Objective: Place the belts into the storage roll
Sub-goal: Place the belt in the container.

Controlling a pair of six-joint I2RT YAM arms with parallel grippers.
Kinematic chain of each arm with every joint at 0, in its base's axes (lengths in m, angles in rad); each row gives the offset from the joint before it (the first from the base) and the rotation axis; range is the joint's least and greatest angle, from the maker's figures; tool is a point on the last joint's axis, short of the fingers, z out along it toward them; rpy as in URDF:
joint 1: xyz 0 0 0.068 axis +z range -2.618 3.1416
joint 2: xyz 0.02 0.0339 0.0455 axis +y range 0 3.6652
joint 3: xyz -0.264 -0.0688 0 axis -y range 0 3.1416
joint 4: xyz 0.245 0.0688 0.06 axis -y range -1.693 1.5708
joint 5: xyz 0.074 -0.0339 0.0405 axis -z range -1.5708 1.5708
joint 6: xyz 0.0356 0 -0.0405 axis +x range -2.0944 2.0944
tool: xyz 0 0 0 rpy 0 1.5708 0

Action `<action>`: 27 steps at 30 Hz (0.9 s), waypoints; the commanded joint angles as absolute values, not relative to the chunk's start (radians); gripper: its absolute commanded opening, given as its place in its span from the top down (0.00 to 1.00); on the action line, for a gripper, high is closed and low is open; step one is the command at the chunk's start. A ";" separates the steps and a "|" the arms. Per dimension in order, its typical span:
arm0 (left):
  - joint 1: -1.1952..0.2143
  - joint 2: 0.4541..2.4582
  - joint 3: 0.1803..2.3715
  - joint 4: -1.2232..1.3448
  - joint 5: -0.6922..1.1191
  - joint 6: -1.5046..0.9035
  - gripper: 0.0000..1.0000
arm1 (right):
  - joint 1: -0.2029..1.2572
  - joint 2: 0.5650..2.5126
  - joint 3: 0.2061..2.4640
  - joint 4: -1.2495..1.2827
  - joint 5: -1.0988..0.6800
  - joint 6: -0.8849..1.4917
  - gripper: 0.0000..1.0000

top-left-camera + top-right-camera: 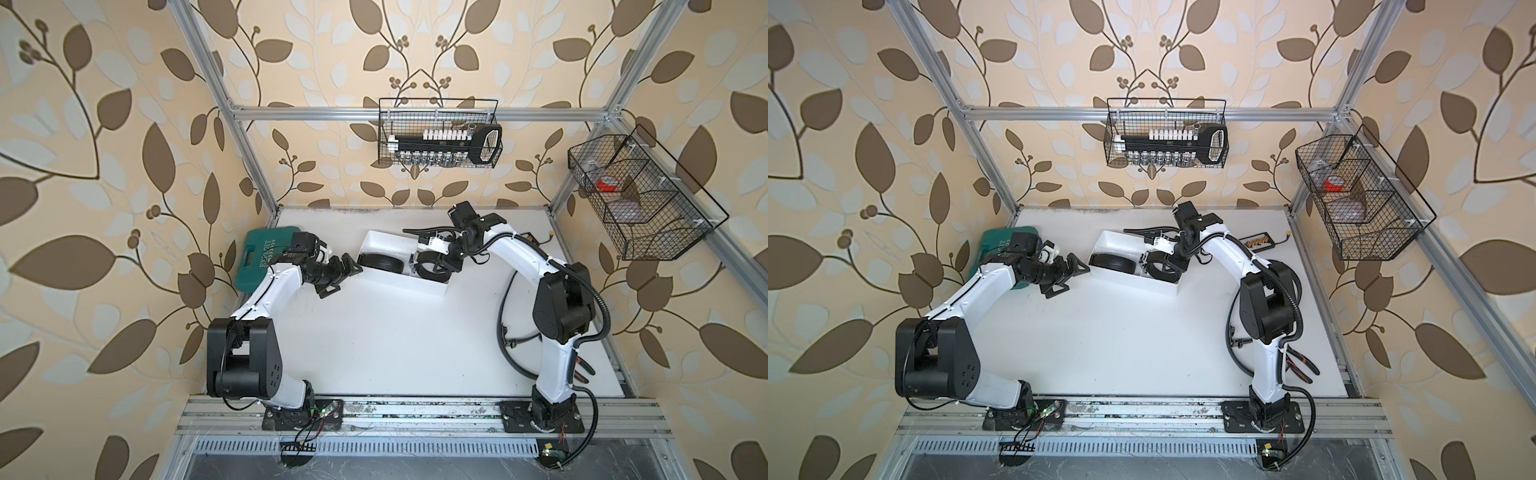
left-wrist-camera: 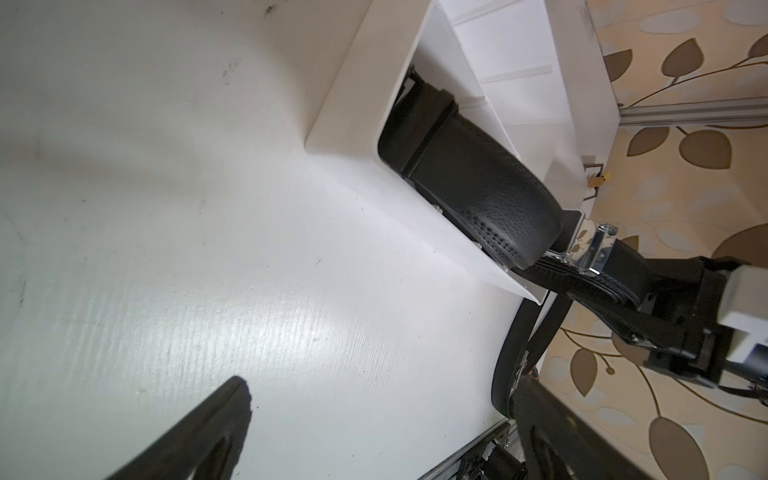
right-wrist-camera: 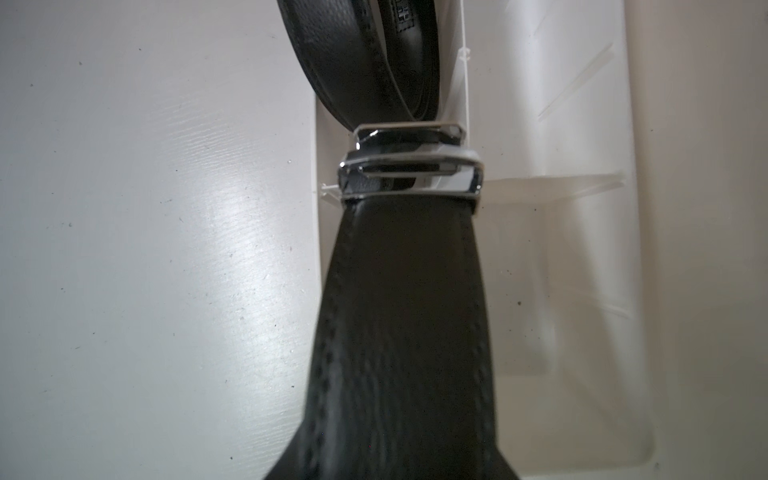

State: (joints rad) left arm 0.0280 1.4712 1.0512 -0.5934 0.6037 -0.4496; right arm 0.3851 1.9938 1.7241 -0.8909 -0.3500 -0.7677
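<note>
The storage roll, a white divided tray, lies at the back middle of the table in both top views. One coiled black belt stands on edge in the tray's left end compartment, also seen in the left wrist view. My right gripper is shut on a second coiled belt, holding it in the tray beside the first. In the right wrist view that belt hides the fingers, its metal buckle pointing away. My left gripper stands open and empty just left of the tray.
A green tool case lies behind the left arm at the back left. Black wire baskets hang on the back rail and the right rail. Orange-handled pliers lie by the right arm's base.
</note>
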 commanded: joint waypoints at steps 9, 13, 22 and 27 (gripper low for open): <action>0.043 1.472 1.049 -0.575 0.644 -0.458 0.01 | 0.397 2.078 1.742 -0.931 -0.341 -0.781 0.93; 0.043 1.470 1.048 -0.574 0.646 -0.459 0.01 | 0.405 2.106 1.769 -0.946 -0.334 -0.779 0.93; 0.043 1.470 1.048 -0.573 0.650 -0.462 0.01 | 0.406 2.095 1.758 -0.885 -0.336 -0.759 0.86; 0.043 1.468 1.046 -0.573 0.653 -0.462 0.01 | 0.404 2.008 1.691 -0.786 -0.371 -0.715 0.75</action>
